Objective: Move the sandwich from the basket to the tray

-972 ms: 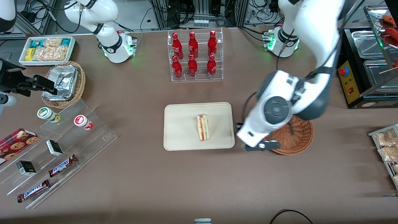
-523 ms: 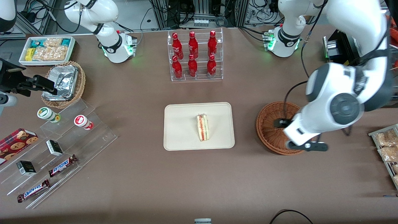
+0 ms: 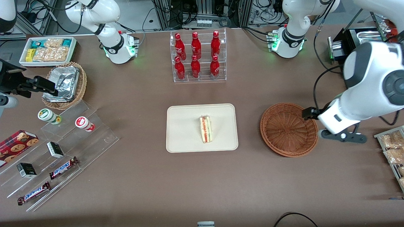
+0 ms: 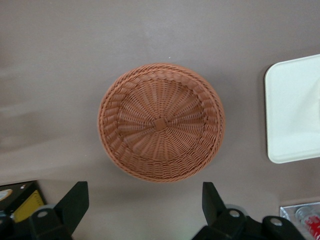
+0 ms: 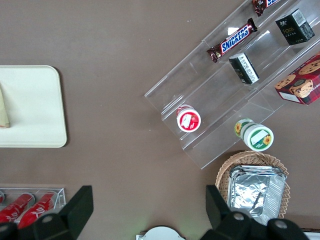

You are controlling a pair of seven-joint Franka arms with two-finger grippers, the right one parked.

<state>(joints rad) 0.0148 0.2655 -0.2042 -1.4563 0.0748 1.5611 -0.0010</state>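
The sandwich (image 3: 205, 129), a pale wedge with red and green layers along its edge, lies on the cream tray (image 3: 186, 138) at mid-table. The round reddish-brown basket (image 3: 288, 129) beside the tray holds nothing, and its whole woven floor shows (image 4: 161, 122). My left gripper (image 4: 143, 201) hangs open and empty over bare table just off the basket's rim, toward the working arm's end. Its white hand (image 3: 336, 121) shows from above in the front view. A corner of the tray (image 4: 295, 110) shows in the left wrist view.
A clear rack of red bottles (image 3: 198, 56) stands farther from the camera than the tray. A foil-filled tan basket (image 3: 64, 85), a white snack box (image 3: 47, 50) and an acrylic stand with candy bars (image 3: 63, 151) lie toward the parked arm's end. A snack rack (image 3: 393, 148) sits near the working arm.
The left arm has swung off the basket toward the working arm's end, uncovering the empty basket. The sandwich stayed on the tray.
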